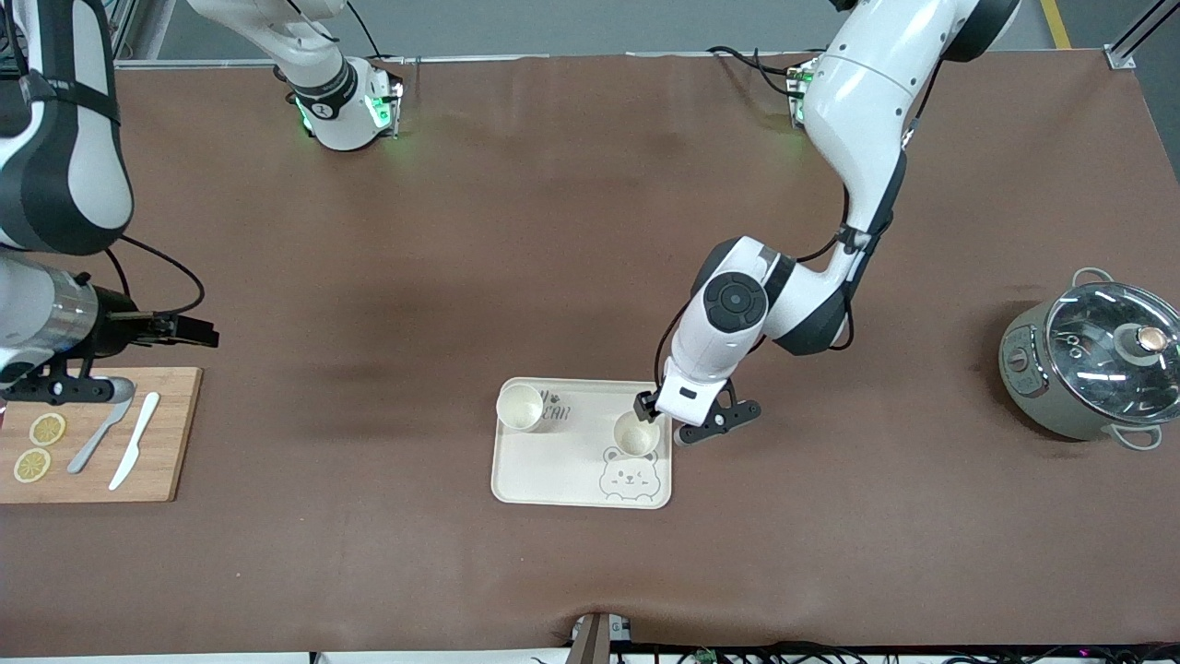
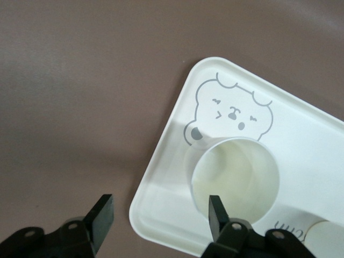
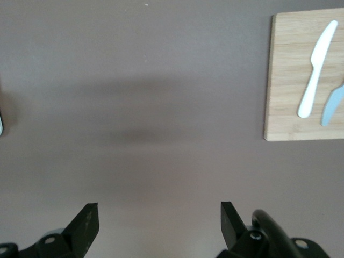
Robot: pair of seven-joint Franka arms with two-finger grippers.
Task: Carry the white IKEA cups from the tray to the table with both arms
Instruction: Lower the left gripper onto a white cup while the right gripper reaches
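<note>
Two white IKEA cups stand upright on the cream bear tray (image 1: 572,470). One cup (image 1: 520,407) is at the tray's corner toward the right arm's end. The other cup (image 1: 636,434) stands just above the printed bear. My left gripper (image 1: 656,406) is open low over the tray's edge beside this cup. In the left wrist view (image 2: 160,210) one finger (image 2: 216,212) overlaps the cup's (image 2: 236,180) rim and the other hangs over the table, gripping nothing. The first cup (image 2: 327,240) shows at that view's edge. My right gripper (image 1: 205,333) is open and empty (image 3: 159,214) over bare table.
A wooden cutting board (image 1: 171,443) with two lemon slices (image 1: 39,447), a white knife (image 1: 135,452) and a grey knife (image 1: 101,432) lies at the right arm's end. A grey pot with a glass lid (image 1: 1097,360) stands at the left arm's end.
</note>
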